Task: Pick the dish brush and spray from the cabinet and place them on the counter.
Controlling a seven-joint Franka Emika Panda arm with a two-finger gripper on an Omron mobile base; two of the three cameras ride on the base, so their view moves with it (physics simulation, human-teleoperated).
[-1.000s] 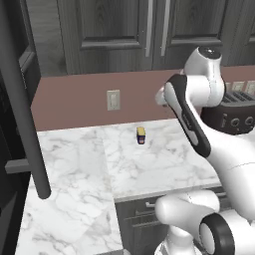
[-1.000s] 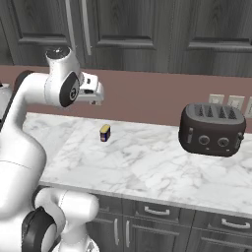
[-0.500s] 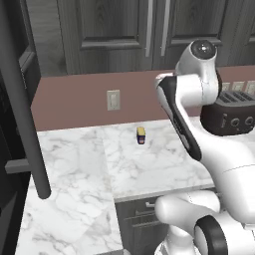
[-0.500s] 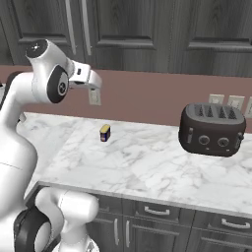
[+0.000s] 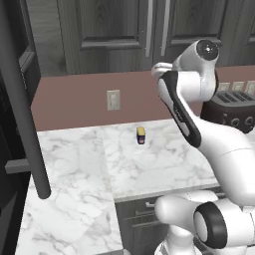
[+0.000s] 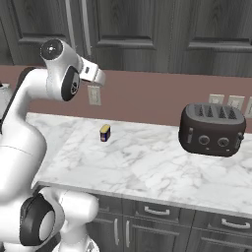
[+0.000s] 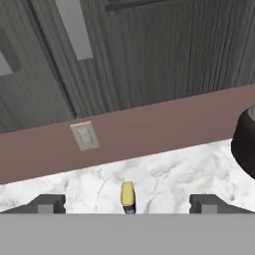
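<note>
My gripper is open, its two dark fingertips spread wide with nothing between them. It hangs high above the counter, just below the shut doors of the cabinet, and faces the back wall. In the right base view the gripper sits at the end of the white arm, close to the wall. The cabinet doors with their metal bar handles are closed. The dish brush and the spray are hidden.
A small yellow-and-dark block stands on the marble below the hand; it shows as the block in the hand view. A dark toaster sits to the right. A dark bar handle looms at the left.
The hand has risen a little toward the cabinet doors and turned more to the wall. The block and toaster have not moved.
</note>
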